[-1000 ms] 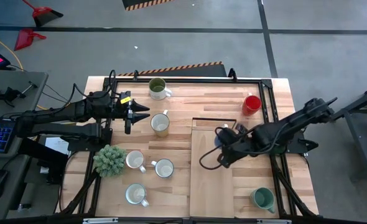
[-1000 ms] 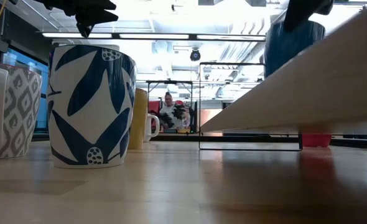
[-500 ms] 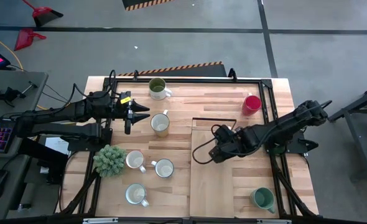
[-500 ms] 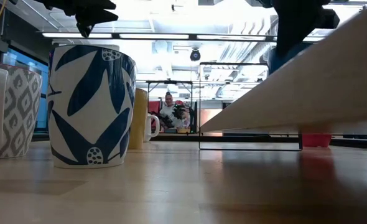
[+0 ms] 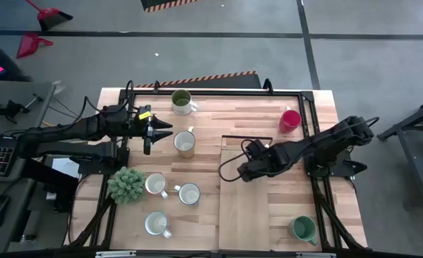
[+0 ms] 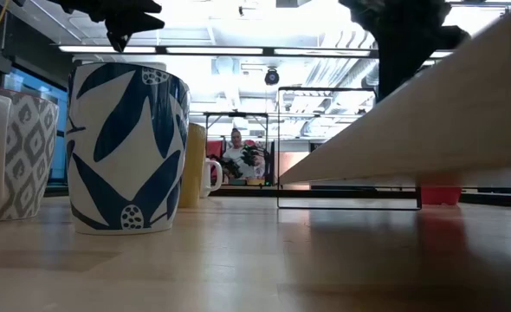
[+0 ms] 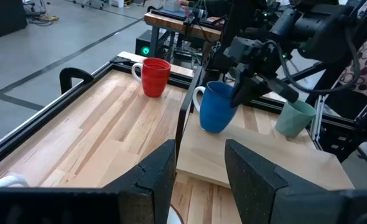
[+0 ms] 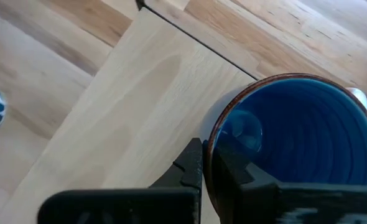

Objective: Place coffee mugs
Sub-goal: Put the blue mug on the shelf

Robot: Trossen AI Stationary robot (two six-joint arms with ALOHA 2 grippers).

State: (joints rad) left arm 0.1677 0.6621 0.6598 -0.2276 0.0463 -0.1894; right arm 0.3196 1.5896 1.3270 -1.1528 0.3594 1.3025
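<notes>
High: right end effector point(image 5: 246, 170) over the raised light board point(image 5: 251, 215) mid-worktop, blue mug hidden under it here. Left end effector point(image 5: 156, 132) hangs beside the cream mug point(image 5: 185, 143), fingers spread, empty. Red mug point(image 5: 290, 120) far right corner, teal mug point(image 5: 303, 229) near right, olive mug point(image 5: 181, 102) far middle, three white mugs point(image 5: 170, 192) by the plant point(image 5: 127, 184)

Low: leaf-pattern mug point(image 6: 126, 146) fills the foreground, board edge slants across; grip not visible

Left wrist: blue mug point(image 7: 218, 107) upright on the board, right end effector pinching its rim

Right wrist: fingers point(image 8: 193, 163) pressed together on the rim wall, one inside, one outside

Judgement: placing the mug. Keep the mug level, set its base flat on the board before releasing, then lift straight up so the inside finger doesn't tip it
</notes>
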